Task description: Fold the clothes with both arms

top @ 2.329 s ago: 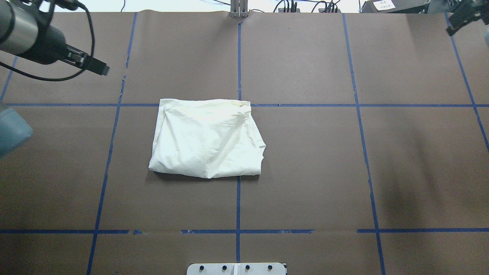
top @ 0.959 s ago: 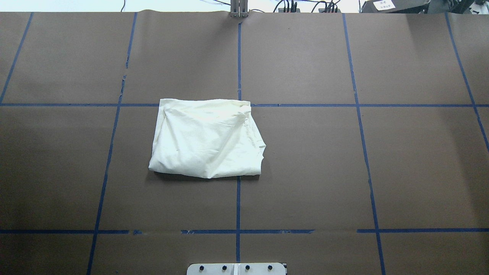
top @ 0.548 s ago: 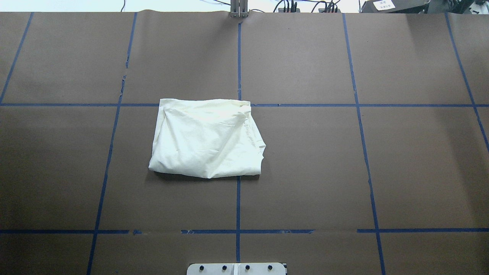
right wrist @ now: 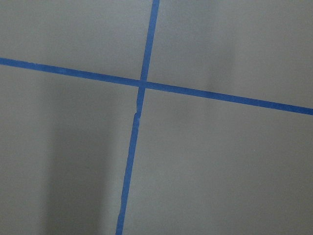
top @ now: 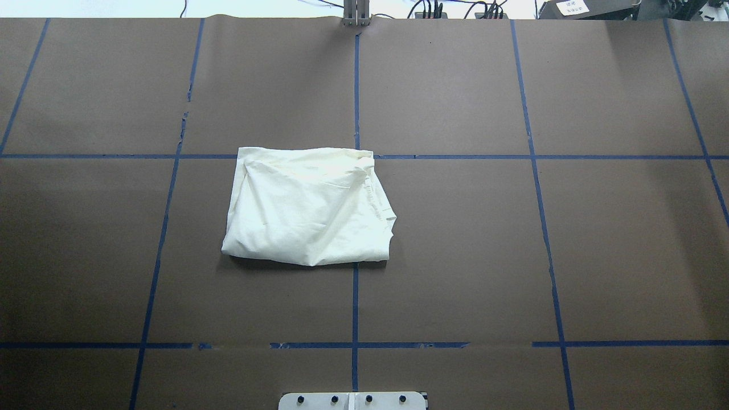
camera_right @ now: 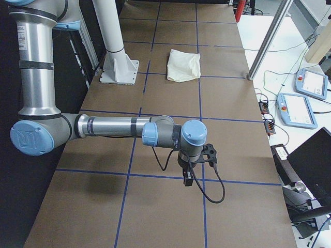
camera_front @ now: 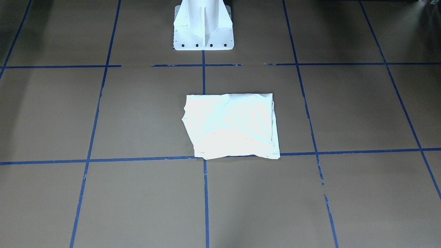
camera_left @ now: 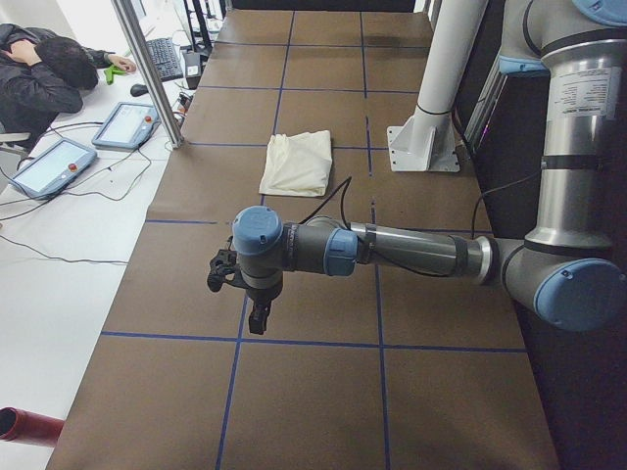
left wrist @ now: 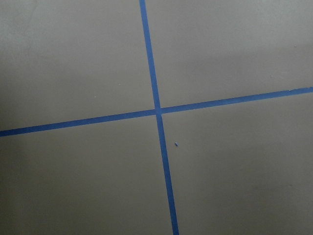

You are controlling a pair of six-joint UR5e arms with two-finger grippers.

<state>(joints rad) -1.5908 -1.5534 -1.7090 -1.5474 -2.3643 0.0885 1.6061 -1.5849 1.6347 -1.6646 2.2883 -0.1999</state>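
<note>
1. My landmark is the white pedestal base (top: 353,401), bolted at the robot's edge of the brown-papered table (top: 455,256).
2. The cream T-shirt (top: 307,208) lies flat on the paper out in front of the base, apart from it and mostly shifted toward the robot's left side.
3. It is folded into a rough rectangle with plain cloth facing up. The side nearer the robot's right is rumpled, with layered edges showing.
4. The shirt's edge farthest from the base sits along a blue tape line (top: 455,156). The centre line running out from the base passes under the shirt near its rumpled side.
5. Nothing touches the shirt; both arms are well apart from it.
6. The left arm (camera_left: 411,253) stretches out far from the base toward the robot's left end of the table. The left gripper (camera_left: 259,318) points down at the paper.
7. The right arm (camera_right: 111,126) mirrors it at the opposite end, far from the base, with the right gripper (camera_right: 188,178) pointing down as well.
8. Both grippers hang well above the paper.
9. I cannot tell whether either gripper's fingers are spread or pressed together.
10. Each wrist camera shows only brown paper and a tape crossing (left wrist: 157,111).
11. A person (camera_left: 39,64) sits at the white bench across the table from the base.
</note>
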